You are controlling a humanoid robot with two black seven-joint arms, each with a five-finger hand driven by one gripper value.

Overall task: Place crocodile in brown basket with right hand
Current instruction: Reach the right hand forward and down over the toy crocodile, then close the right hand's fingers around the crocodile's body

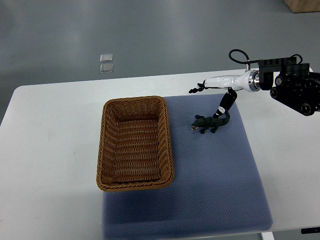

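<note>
- Top view: crocodile (210, 123) lies on the blue mat (225, 170), centre-right of frame, just right of the basket (169, 145) and apart from it.
- Its long axis runs roughly left-right, head toward the basket, tail end below your right hand (220, 84).
- Fingers (196, 90) are spread and pinch nothing; one digit points down at the tail.
- You can't make out whether that digit touches the tail.

Lab: white table (50, 150), grey floor (165, 35)

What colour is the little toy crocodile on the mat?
The crocodile is dark green, seen best in the top view.
</note>
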